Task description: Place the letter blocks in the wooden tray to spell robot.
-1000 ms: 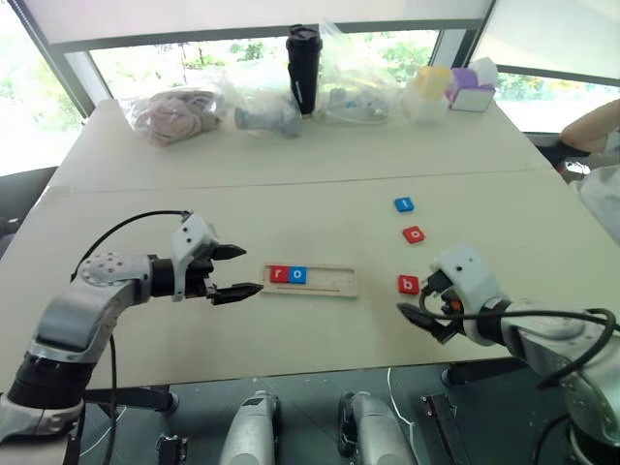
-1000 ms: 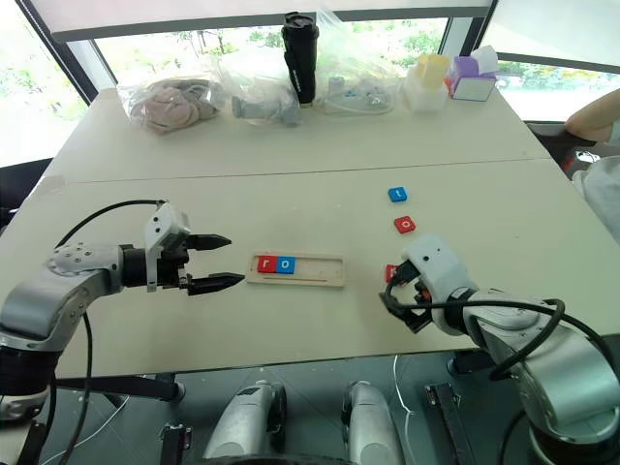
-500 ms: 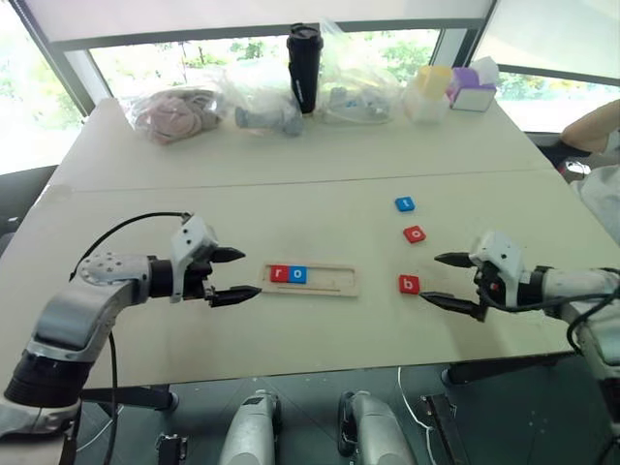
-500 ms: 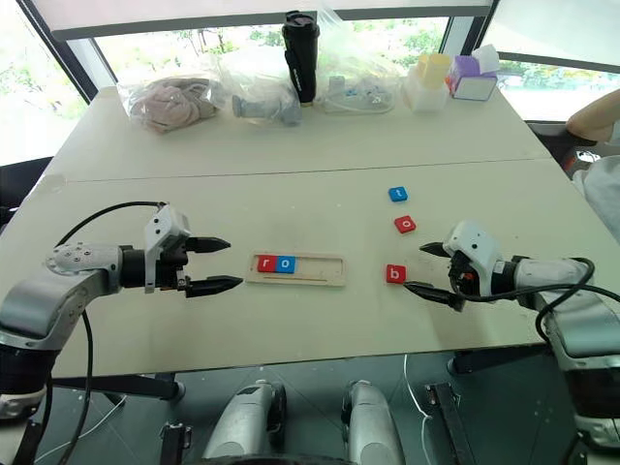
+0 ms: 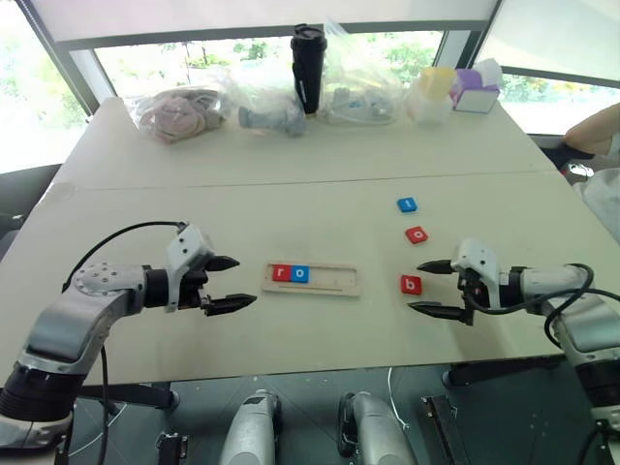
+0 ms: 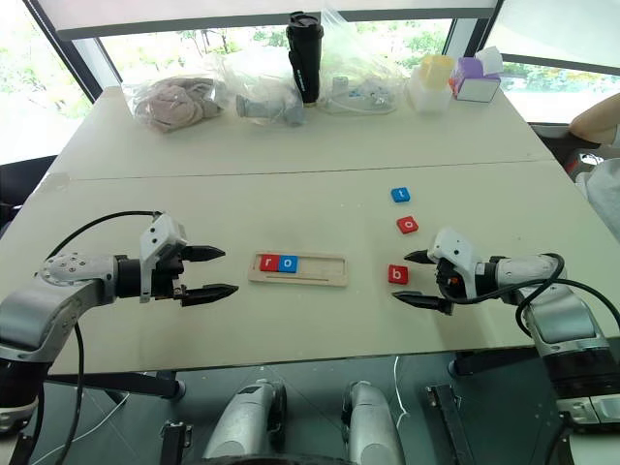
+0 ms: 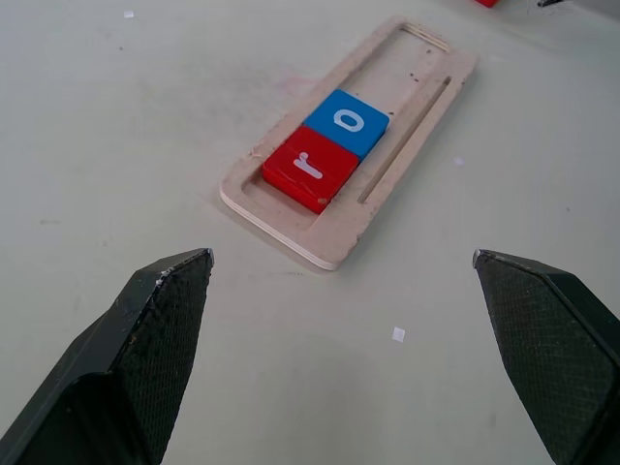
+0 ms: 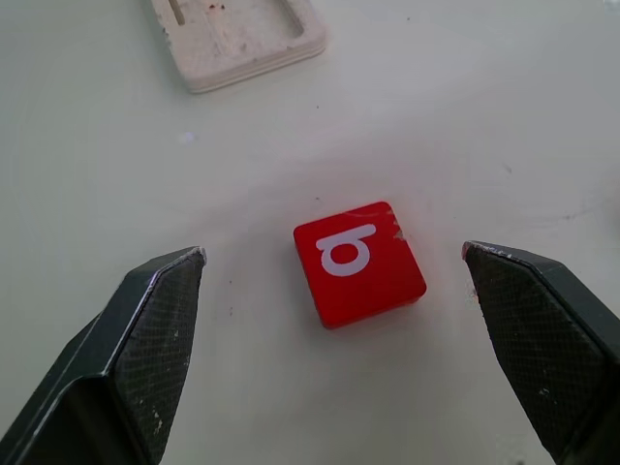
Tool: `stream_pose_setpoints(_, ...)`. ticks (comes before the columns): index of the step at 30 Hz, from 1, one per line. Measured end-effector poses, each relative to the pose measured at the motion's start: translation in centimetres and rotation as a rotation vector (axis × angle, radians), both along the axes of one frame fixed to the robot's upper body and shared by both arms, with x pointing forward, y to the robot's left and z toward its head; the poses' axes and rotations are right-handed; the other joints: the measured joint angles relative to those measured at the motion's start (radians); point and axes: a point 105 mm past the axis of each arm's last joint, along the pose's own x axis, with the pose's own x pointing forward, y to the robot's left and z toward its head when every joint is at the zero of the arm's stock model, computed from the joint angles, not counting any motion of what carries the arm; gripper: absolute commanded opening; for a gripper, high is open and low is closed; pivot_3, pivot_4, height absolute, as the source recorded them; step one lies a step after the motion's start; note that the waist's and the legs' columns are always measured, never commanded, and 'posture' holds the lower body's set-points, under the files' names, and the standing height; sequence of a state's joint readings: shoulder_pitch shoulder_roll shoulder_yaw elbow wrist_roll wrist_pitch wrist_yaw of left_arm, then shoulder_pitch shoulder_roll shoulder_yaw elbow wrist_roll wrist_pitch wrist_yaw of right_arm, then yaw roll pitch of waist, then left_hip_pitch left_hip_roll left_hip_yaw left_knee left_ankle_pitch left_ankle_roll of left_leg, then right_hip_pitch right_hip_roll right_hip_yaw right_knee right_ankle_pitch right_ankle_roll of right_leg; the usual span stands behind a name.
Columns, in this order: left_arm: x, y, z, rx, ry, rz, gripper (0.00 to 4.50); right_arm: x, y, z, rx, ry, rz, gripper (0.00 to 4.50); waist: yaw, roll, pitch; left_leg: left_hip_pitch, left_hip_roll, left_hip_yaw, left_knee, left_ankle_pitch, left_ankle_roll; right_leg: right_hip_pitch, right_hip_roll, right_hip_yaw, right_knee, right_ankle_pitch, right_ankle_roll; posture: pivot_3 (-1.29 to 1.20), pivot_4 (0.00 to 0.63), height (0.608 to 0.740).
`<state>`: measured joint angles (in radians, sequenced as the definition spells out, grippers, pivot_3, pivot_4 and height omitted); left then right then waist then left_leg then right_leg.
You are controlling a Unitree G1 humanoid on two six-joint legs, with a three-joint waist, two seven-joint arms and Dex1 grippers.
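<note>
The wooden tray (image 5: 311,279) lies mid-table with a red r block (image 5: 281,273) and a blue o block (image 5: 300,274) at its left end. A red b block (image 5: 411,285) lies on the table right of the tray, with a red o block (image 5: 417,234) and a blue t block (image 5: 407,204) farther back. My right gripper (image 5: 423,288) is open just right of the b block, which sits between its fingers (image 8: 145,349) in the right wrist view. Left of the tray, my left gripper (image 5: 232,283) stands open and empty, pointing at the tray (image 7: 387,136).
Along the table's far edge stand a black tumbler (image 5: 309,56), clear plastic bags (image 5: 179,108) of items, and yellow and purple boxes (image 5: 455,89). A person's arm (image 5: 593,126) shows at the far right. A seam (image 5: 291,180) crosses the table.
My right arm has swung out and turned, bringing its open gripper low beside the b block. The left gripper has moved slightly toward the table's near edge.
</note>
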<state>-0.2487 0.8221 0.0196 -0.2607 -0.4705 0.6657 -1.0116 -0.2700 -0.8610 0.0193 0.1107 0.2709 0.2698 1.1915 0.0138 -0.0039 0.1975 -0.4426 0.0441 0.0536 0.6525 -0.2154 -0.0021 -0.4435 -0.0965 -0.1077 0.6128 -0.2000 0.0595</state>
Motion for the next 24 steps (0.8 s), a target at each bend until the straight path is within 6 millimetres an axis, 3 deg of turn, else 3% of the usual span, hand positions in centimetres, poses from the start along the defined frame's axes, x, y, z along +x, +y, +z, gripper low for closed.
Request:
stream_pose_setpoints(3,0.0,0.0,0.1,0.002,-0.005,0.002,4.50,0.4,0.0,-0.4,0.001,0.006,-0.013,3.16,0.000,0.000,0.000,0.000,0.000,0.000,0.000,0.000,0.000,0.000,0.000,0.000,0.000,0.000,0.000,0.00,0.150,0.740)
stream_pose_setpoints(6,0.0,-0.2,0.2,0.004,-0.013,0.000,4.50,0.8,-0.4,-0.3,-0.014,-0.002,-0.025,1.46,0.000,0.000,0.000,0.000,0.000,0.000,0.000,0.000,0.000,0.000,0.000,0.000,0.001,0.000,0.000,0.00,0.150,0.740)
stream_pose_setpoints(7,0.0,-0.2,0.2,0.004,-0.013,0.000,4.50,0.9,-0.4,-0.3,-0.017,-0.003,-0.025,1.15,0.000,0.000,0.000,0.000,0.000,0.000,0.000,0.000,0.000,0.000,0.000,0.000,0.001,0.000,0.000,0.00,0.150,0.740)
stream_pose_setpoints(16,-0.2,0.0,-0.2,0.004,0.001,0.007,4.50,0.9,1.0,1.2,0.026,-0.008,0.012,1.16,0.000,0.000,0.000,0.000,0.000,0.000,0.001,0.001,-0.001,0.000,0.000,0.000,0.002,0.000,0.000,0.00,0.150,0.740)
stream_pose_setpoints(21,-0.2,0.0,-0.2,0.004,0.001,0.005,4.50,1.0,4.1,4.5,0.033,-0.077,0.106,1.16,-0.002,0.000,0.000,0.001,0.001,0.000,0.001,0.001,-0.001,0.000,0.000,0.000,0.003,0.001,-0.001,0.00,0.150,0.740)
stream_pose_setpoints(24,-0.1,0.0,0.0,0.005,-0.006,0.001,4.50,1.5,6.8,5.4,0.030,-0.095,0.166,1.16,-0.002,0.000,0.000,0.001,0.001,0.000,0.001,0.001,-0.001,0.000,0.001,0.000,0.003,0.001,-0.001,0.00,0.150,0.740)
